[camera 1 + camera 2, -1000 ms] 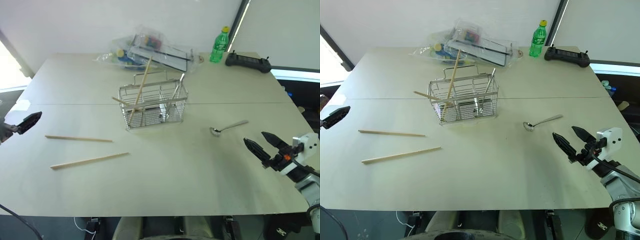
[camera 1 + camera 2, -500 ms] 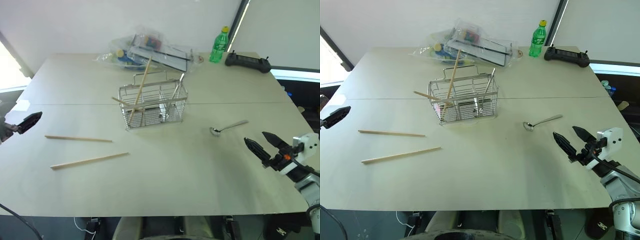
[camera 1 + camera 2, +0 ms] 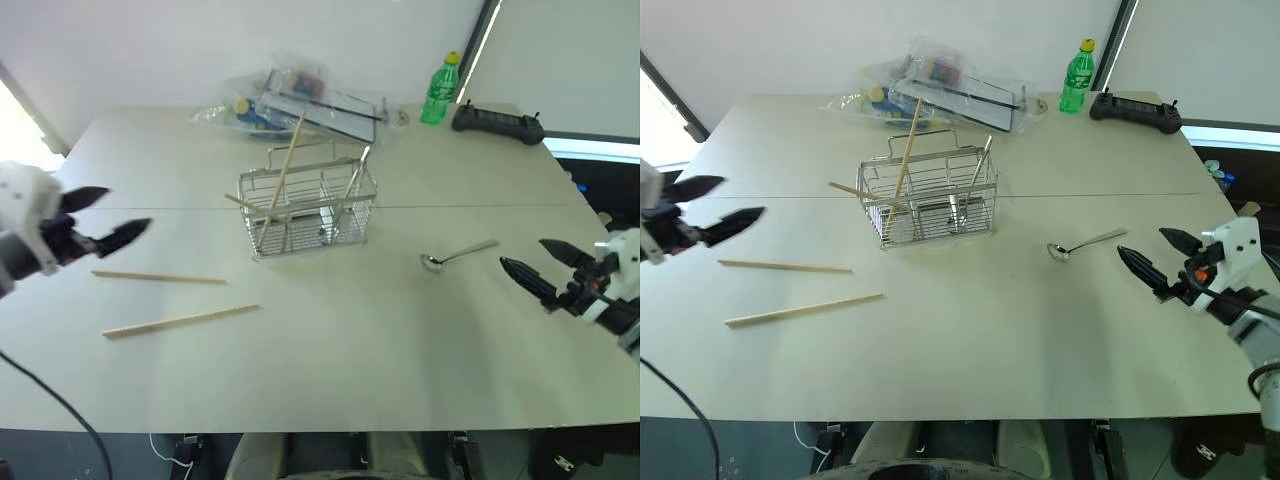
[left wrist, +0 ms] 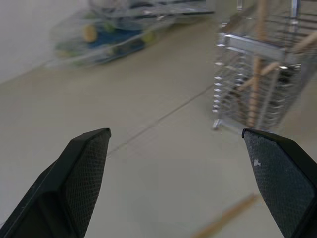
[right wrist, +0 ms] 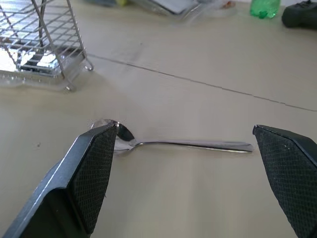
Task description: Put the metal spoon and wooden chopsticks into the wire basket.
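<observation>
Left hand (image 3: 100, 217) swung right over the table (image 3: 400, 380), open, right hand (image 3: 548, 265) risen near the spoon (image 3: 456, 254), open, basket (image 3: 306, 210) and chopsticks (image 3: 180, 321) unmoved

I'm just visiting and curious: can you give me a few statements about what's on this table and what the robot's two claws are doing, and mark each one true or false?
1. The spoon lies on the table, outside the basket. True.
2. Both grippers are holding something. False: the left gripper and the right gripper are both open and empty.
3. Two chopsticks lie flat on the table on the robot's left. True.
4. The basket is empty. False: chopsticks already stand tilted in it, one rising well above its rim.
5. The green bottle lies tipped over beside the spoon. False: it stands upright at the table's far edge, near a black controller.
</observation>
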### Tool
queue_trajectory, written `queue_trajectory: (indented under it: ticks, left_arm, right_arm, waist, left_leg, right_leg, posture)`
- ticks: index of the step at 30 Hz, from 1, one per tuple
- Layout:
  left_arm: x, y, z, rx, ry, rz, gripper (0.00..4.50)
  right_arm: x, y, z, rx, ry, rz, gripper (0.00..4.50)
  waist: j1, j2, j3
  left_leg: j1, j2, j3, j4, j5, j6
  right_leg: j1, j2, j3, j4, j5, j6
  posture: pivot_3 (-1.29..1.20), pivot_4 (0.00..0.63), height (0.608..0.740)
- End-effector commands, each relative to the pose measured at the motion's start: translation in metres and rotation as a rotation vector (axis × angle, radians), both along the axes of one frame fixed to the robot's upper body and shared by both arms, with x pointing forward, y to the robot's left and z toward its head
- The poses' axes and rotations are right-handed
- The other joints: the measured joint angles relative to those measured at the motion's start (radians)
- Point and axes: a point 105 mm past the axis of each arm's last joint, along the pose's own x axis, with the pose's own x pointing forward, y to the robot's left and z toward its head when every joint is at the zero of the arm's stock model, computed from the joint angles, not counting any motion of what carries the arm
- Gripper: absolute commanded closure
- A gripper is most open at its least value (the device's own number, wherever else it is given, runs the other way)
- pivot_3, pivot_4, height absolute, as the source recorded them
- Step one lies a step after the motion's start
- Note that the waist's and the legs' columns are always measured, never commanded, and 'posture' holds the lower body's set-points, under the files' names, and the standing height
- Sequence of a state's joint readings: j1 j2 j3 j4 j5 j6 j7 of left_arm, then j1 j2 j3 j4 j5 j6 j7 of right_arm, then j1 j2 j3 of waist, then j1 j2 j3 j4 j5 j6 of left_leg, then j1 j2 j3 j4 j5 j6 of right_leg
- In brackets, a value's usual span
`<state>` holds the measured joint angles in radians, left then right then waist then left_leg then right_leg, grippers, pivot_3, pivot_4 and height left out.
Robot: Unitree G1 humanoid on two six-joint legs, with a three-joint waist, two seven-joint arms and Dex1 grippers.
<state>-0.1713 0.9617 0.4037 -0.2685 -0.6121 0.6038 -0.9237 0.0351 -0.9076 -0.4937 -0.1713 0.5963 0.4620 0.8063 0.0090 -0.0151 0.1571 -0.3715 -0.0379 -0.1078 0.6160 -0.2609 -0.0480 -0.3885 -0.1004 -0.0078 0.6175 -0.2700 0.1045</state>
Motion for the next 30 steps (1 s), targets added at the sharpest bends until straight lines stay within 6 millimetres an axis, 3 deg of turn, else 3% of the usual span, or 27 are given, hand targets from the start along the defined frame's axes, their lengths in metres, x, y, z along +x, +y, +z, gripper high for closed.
queue_trajectory:
  ticks: [1,9,14,16,22,30]
  left_arm:
    - [-0.009,-0.042,0.013,-0.004,0.002,-0.199,0.02]
    - [-0.001,-0.11,0.021,-0.108,0.078,-0.439,0.02]
    - [-0.002,-0.13,0.018,-0.111,0.097,-0.502,0.02]
    - [-0.004,-0.138,0.019,-0.116,0.086,-0.539,0.02]
    - [-0.009,-0.138,0.02,-0.101,0.067,-0.543,0.02]
    - [0.011,-0.109,0.029,-0.122,0.01,-0.374,0.02]
  right_arm:
    - [0.006,0.013,0.017,-0.16,0.011,0.151,0.01]
    - [0.03,0.049,0.028,-0.398,0.111,0.53,0.01]
    - [0.039,0.059,0.023,-0.47,0.211,0.674,0.01]
    - [0.052,0.06,0.014,-0.509,0.275,0.705,0.01]
    - [0.078,0.057,-0.008,-0.593,0.336,0.712,0.01]
    - [0.089,0.065,-0.002,-0.565,0.271,0.728,0.01]
  waist:
    - [-0.003,0.0,0.0]
    - [-0.024,0.0,0.002]
    - [-0.028,0.0,0.002]
    - [-0.028,0.0,0.002]
    - [-0.024,0.0,0.003]
    - [-0.025,0.0,0.003]
  left_leg:
    - [0.0,0.0,0.001,0.0,0.0,0.0]
    - [0.0,0.0,0.001,0.002,0.0,0.0]
    - [-0.001,0.0,0.002,0.003,0.0,0.0]
    - [-0.001,-0.001,0.002,0.003,0.0,0.0]
    - [-0.001,0.0,0.002,0.003,0.001,-0.001]
    - [-0.002,-0.001,0.002,0.003,0.001,-0.001]
  right_leg:
    - [0.0,0.001,0.0,0.0,0.0,0.0]
    - [0.001,0.005,0.0,-0.001,0.004,0.002]
    - [0.0,0.005,0.001,-0.003,0.006,0.006]
    - [0.0,0.005,0.001,-0.003,0.006,0.007]
    - [0.0,0.006,0.001,-0.003,0.006,0.006]
    - [-0.001,0.005,0.002,-0.003,0.007,0.007]
  posture:
    - [0.0,0.15,0.738]
    - [0.0,0.15,0.738]
    - [0.0,0.15,0.738]
    - [0.0,0.15,0.738]
    - [0.0,0.15,0.738]
    - [0.0,0.15,0.738]
